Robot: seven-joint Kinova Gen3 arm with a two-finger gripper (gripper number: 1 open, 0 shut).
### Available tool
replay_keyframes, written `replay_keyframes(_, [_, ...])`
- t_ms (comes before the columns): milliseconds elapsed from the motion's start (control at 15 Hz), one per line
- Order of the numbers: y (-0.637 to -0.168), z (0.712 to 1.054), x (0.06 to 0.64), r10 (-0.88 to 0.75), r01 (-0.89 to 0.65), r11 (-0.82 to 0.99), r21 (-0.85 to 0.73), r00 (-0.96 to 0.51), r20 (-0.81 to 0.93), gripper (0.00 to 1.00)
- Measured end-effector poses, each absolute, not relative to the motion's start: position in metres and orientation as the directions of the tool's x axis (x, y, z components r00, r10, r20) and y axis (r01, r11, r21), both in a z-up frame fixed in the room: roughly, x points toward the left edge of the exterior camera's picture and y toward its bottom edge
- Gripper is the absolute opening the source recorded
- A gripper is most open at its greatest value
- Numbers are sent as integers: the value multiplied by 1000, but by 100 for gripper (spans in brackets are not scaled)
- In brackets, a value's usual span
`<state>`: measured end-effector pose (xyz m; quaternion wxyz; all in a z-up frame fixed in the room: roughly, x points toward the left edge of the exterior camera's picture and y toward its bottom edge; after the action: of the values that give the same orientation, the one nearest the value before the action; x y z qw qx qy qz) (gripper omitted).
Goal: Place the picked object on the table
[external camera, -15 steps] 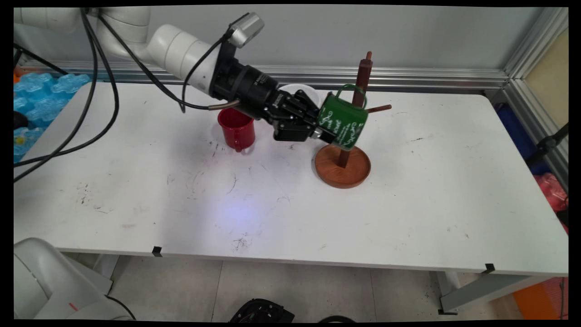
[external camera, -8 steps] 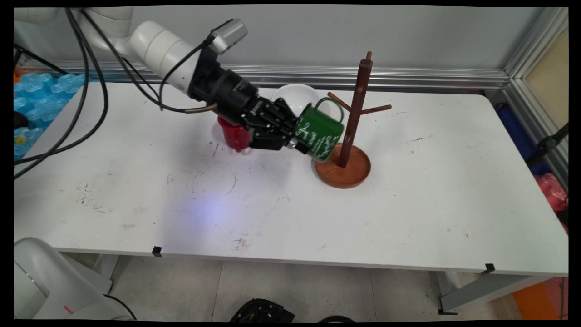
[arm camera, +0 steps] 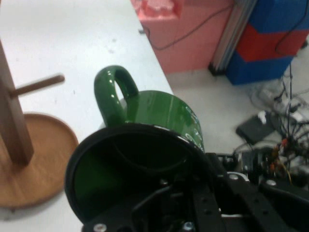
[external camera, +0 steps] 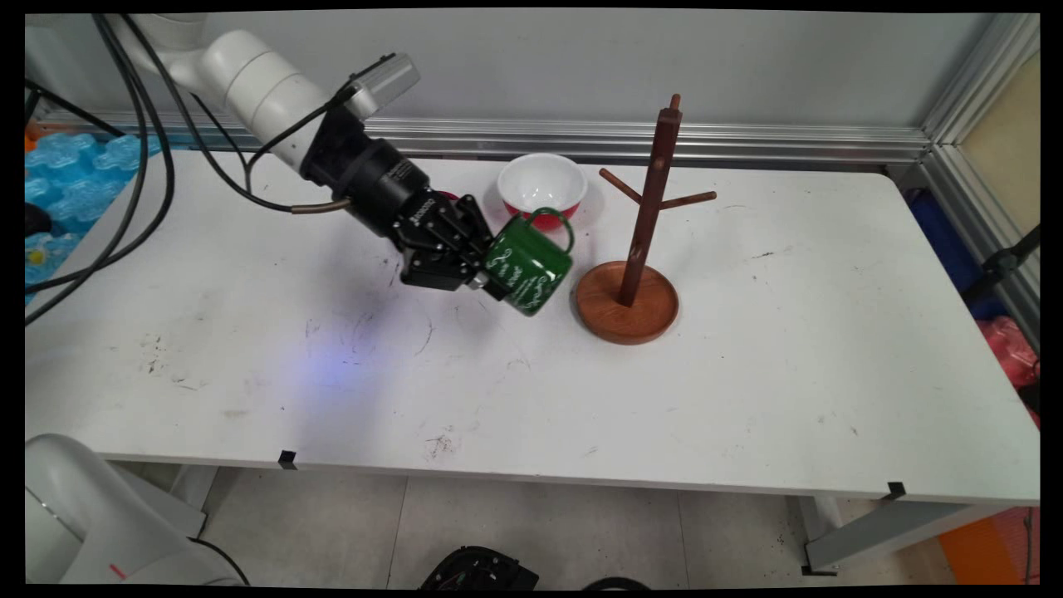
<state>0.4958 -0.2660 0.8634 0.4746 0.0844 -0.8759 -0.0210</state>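
Observation:
My gripper (external camera: 486, 281) is shut on the rim of a green mug (external camera: 529, 262) with white lettering, held tilted on its side just above the table, handle up. In the hand view the green mug (arm camera: 159, 121) fills the middle, its dark opening toward the camera and its handle pointing up; one finger reaches inside the rim. The wooden mug tree (external camera: 644, 224) stands just right of the mug, apart from it, with bare pegs. In the hand view the mug tree (arm camera: 19, 145) sits at the left edge.
A white bowl with a red outside (external camera: 541, 187) stands behind the mug. A red mug is mostly hidden behind my arm. Black cables hang at the left. Blue wrapped packs (external camera: 75, 178) lie beyond the table's left end.
The green mug came off the tree's peg and travelled left and down with my gripper, away from the tree. The bowl behind is now uncovered.

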Motion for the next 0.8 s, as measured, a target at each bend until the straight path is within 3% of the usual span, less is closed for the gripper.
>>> replay_keyframes(800, [-258,869,533,-88,-73,996,51,-723,686,0])
